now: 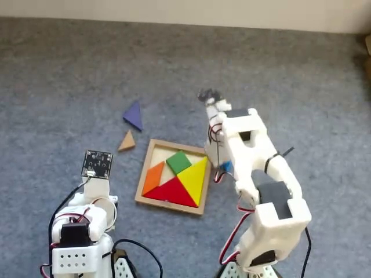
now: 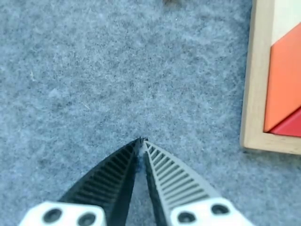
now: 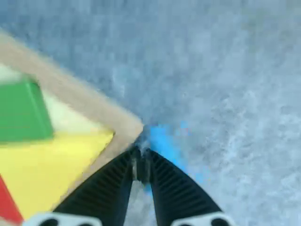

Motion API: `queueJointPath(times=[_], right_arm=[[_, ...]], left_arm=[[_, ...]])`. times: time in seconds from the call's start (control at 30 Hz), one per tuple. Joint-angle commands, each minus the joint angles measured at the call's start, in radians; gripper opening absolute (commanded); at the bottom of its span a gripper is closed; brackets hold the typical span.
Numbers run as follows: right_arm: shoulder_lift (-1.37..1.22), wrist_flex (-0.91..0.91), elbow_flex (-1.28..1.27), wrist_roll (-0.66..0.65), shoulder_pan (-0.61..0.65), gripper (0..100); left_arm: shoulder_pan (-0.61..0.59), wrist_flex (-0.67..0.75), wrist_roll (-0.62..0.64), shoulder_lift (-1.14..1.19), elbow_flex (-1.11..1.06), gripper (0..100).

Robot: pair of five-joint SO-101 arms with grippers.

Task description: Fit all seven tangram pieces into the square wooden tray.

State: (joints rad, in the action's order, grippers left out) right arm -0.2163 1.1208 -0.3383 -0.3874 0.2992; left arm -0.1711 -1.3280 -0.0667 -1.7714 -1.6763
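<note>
The square wooden tray [image 1: 149, 152] lies mid-table and holds a green square [image 1: 178, 161], an orange piece [image 1: 153, 177], a red triangle [image 1: 171, 191] and a yellow triangle [image 1: 194, 178]. A purple triangle [image 1: 134, 115] and a tan triangle [image 1: 127, 141] rest on the carpet beyond the tray's far left corner. My right gripper [image 3: 141, 157] sits just off the tray's far right corner [image 3: 129, 123], its fingers shut and empty beside a blue piece [image 3: 162, 141]. My left gripper [image 2: 142, 140] is shut and empty over carpet beside the tray's left rim [image 2: 257, 80].
Grey carpet [image 1: 69, 75] covers the table with open room on the far side and left. The right arm's white body [image 1: 255, 162] stretches along the tray's right side.
</note>
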Motion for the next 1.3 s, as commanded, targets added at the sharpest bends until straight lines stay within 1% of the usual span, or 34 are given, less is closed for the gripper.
queueJointPath(times=[0.0,0.17,0.33,0.5,0.53,0.6,0.67,0.73,0.8,1.0,1.13,1.27], right_arm=[[0.033,0.070,0.001,-0.057,-0.013,0.5],[0.079,0.124,-0.004,-0.098,-0.030,0.5],[0.245,0.125,-0.004,-0.094,-0.073,0.5],[0.326,0.097,-0.004,-0.077,-0.067,1.1],[0.325,0.088,-0.002,-0.043,-0.061,1.3],[0.309,0.064,-0.002,0.051,-0.056,4.8],[0.278,0.056,-0.002,0.141,-0.056,11.9],[0.240,0.050,-0.002,0.186,-0.054,17.9],[0.196,0.050,0.005,0.195,-0.048,21.2],[0.077,0.050,0.008,0.196,-0.022,21.4],[0.054,-0.025,0.001,0.193,-0.028,21.4],[0.051,-0.050,-0.001,0.190,-0.028,21.4]], left_arm=[[-0.008,-0.008,0.008,-0.038,-0.021,1],[-0.008,-0.008,0.008,-0.038,-0.021,1],[-0.008,-0.008,0.008,-0.038,-0.021,1],[-0.008,-0.008,0.008,-0.038,-0.021,1],[-0.008,-0.008,0.008,-0.038,-0.021,1],[-0.008,-0.008,0.008,-0.038,-0.021,1],[-0.008,-0.008,0.008,-0.038,-0.021,1],[-0.008,-0.008,0.008,-0.038,-0.021,1],[-0.008,-0.008,0.008,-0.038,-0.021,1],[-0.008,-0.008,0.008,-0.038,-0.021,1],[-0.008,-0.008,0.008,-0.038,-0.021,1],[-0.008,-0.008,0.008,-0.038,-0.021,1]])
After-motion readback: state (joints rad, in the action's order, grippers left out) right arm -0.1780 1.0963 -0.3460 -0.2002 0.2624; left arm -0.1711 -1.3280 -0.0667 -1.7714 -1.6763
